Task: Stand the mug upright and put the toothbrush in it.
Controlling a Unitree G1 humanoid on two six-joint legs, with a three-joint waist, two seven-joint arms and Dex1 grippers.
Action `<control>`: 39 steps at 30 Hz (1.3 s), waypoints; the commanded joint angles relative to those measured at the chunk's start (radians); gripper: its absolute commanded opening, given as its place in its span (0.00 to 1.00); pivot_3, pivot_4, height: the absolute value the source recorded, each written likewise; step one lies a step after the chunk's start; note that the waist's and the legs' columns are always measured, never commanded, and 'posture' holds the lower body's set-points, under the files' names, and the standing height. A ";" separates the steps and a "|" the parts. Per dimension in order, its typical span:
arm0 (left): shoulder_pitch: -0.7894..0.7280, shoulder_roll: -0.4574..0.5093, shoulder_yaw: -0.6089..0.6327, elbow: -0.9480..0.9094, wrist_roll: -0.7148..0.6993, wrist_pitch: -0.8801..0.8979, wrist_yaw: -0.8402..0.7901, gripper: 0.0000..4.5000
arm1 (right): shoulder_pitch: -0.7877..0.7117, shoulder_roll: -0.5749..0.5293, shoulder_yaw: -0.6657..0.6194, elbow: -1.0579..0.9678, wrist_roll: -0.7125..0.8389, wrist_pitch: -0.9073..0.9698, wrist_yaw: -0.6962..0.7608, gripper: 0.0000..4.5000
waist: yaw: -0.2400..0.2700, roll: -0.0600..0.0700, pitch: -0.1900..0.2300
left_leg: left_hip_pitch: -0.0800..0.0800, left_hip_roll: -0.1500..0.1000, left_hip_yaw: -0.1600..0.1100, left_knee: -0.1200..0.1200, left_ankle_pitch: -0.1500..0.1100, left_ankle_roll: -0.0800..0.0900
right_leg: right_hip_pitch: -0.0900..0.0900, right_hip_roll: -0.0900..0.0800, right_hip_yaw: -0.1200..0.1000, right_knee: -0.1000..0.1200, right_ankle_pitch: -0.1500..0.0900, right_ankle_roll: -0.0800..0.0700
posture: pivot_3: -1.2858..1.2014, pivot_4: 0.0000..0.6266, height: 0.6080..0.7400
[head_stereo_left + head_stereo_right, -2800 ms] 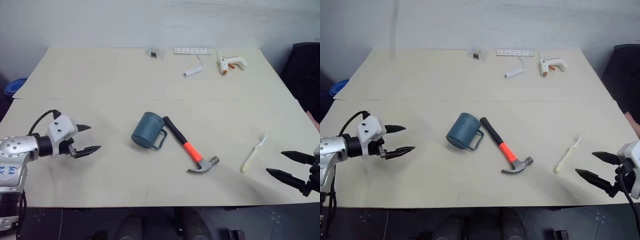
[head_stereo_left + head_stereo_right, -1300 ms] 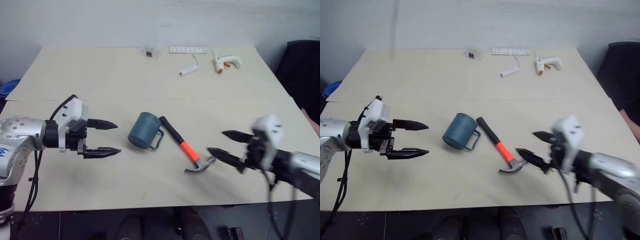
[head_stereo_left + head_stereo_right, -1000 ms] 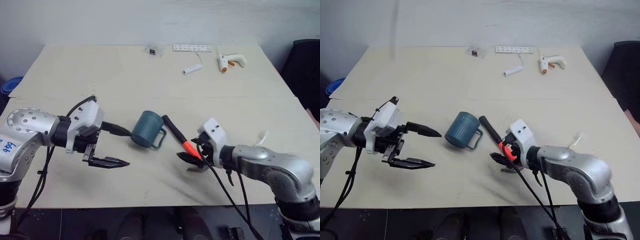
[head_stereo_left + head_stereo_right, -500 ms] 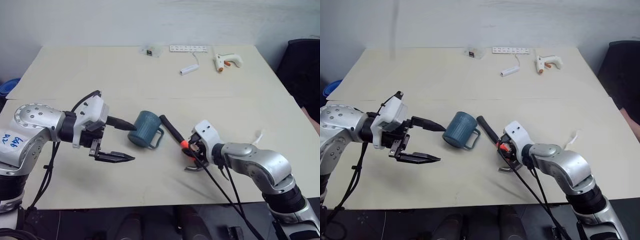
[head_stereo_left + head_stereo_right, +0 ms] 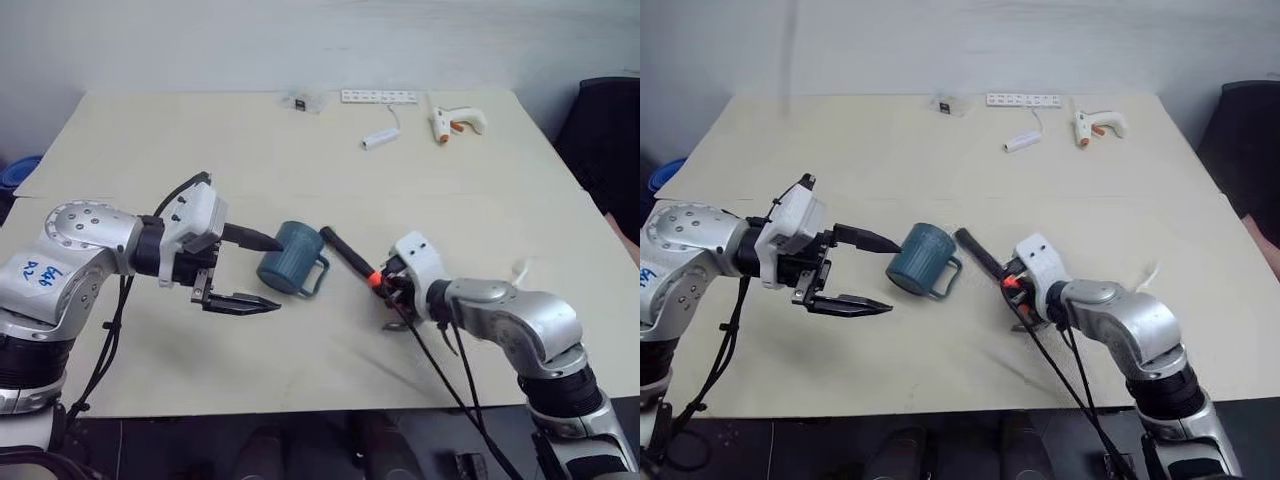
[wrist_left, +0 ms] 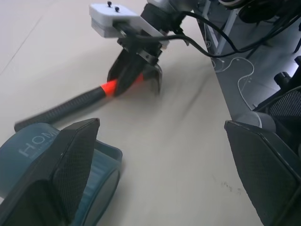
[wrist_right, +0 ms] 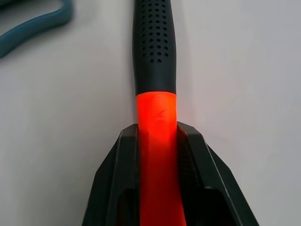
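Your right pincer [image 7: 157, 155] grips the hammer [image 5: 345, 256] lying beside the tipped mug [image 5: 290, 259]; left pincer [image 5: 262, 272] gapes, one finger above the mug.

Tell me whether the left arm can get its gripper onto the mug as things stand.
Probably yes. The left gripper is open beside the mug, which lies on its side, one finger already above its ribbed wall. Nothing lies between them; the hammer is on the mug's far side, clamped by the right gripper.

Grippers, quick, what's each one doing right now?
Left gripper: open, holding nothing, beside the mug.
Right gripper: shut on the hammer.
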 commanded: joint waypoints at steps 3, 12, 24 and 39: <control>-0.044 -0.058 -0.034 -0.008 -0.018 -0.008 -0.016 1.00 | -0.027 -0.287 -0.317 -0.071 0.025 0.097 0.100 0.14 | 0.017 0.002 0.001 | -0.003 -0.001 0.000 0.000 -0.001 0.002 | 0.000 -0.001 -0.001 -0.002 0.000 0.001 | 0.52 0.24 1.00; -0.173 -0.206 -0.120 0.105 0.029 -0.069 -0.043 1.00 | 0.367 -0.471 -0.715 -0.031 -0.032 0.067 0.244 0.14 | 0.021 0.001 0.000 | -0.004 0.001 0.009 0.000 -0.002 0.004 | 0.000 0.002 -0.001 -0.007 0.000 0.001 | 0.52 0.24 1.00; -0.277 -0.249 -0.142 0.172 0.066 -0.097 -0.097 1.00 | 0.475 -0.112 -0.636 0.211 -0.198 -0.378 0.089 0.14 | -0.009 0.003 0.000 | 0.004 0.000 0.015 0.002 -0.001 0.006 | 0.003 0.003 0.006 -0.003 0.001 0.003 | 0.52 0.24 1.00; -0.202 -0.222 -0.105 0.121 0.064 -0.061 -0.049 1.00 | 0.353 -0.250 -0.560 0.491 -0.225 -0.493 0.152 0.36 | -0.004 0.002 -0.001 | 0.004 -0.001 0.015 0.002 -0.001 0.006 | 0.003 0.002 0.009 -0.004 0.002 0.005 | 0.52 0.24 1.00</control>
